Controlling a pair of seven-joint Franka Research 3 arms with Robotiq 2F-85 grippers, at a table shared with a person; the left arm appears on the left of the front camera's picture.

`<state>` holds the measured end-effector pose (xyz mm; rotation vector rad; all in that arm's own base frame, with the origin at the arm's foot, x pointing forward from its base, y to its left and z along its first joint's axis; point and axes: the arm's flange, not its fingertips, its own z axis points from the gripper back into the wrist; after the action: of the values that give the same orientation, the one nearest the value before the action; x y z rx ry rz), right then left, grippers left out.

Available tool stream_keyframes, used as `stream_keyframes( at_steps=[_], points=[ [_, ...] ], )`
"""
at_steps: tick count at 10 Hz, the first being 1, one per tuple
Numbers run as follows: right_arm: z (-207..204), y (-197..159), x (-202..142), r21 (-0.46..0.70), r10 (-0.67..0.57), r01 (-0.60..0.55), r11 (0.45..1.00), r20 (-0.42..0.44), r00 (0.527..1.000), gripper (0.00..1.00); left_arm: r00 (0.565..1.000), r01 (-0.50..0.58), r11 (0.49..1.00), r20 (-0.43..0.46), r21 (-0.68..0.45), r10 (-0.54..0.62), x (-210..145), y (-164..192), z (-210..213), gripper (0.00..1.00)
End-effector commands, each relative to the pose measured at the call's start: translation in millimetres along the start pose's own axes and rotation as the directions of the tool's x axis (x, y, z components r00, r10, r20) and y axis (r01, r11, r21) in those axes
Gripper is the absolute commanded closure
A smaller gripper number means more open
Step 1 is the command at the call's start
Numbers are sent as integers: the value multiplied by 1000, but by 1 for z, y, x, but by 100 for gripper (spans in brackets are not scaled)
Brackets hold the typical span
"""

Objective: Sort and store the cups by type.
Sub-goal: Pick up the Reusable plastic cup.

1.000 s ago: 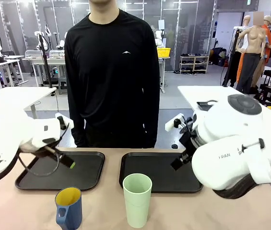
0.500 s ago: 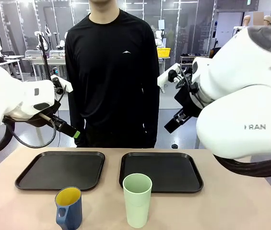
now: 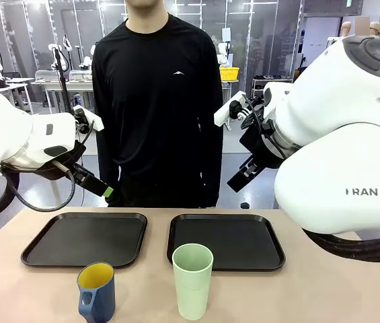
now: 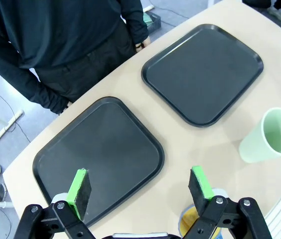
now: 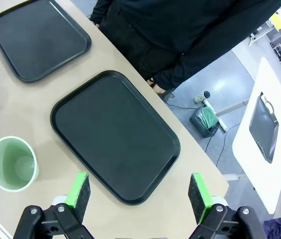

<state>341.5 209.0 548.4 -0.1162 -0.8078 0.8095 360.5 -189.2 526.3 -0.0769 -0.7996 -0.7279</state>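
The pale mint-green tumbler (image 3: 192, 280) stands upright at the table's near edge, right of centre. To its left stands the dark blue mug (image 3: 97, 293) with yellow inside, handle toward the camera. My left gripper (image 3: 102, 189) hangs high above the left tray (image 3: 85, 239), open and empty. In the left wrist view its fingers (image 4: 79, 186) frame the tray (image 4: 100, 157), with the tumbler (image 4: 272, 137) at right and the mug (image 4: 196, 219) partly hidden low down. My right gripper (image 3: 239, 180) is open above the right tray (image 3: 226, 241). The right wrist view shows the tumbler (image 5: 12, 163).
Two black trays lie side by side across the table's middle, both bare. A person in black (image 3: 159, 101) stands at the far edge, hands down at the sides. The right wrist view shows the right tray (image 5: 115, 137) and the table's edge beyond it.
Both arms have lifted from just above the trays to well above the table. The cups and trays have not moved.
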Motion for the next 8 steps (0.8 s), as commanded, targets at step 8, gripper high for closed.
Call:
stream_keyframes(
  at_steps=[8],
  points=[
    [-109,-98,-102,-168,-248,220,961,-166,955,0,962,-214,976,-168,35,217,-98,123,-77,0]
  ],
)
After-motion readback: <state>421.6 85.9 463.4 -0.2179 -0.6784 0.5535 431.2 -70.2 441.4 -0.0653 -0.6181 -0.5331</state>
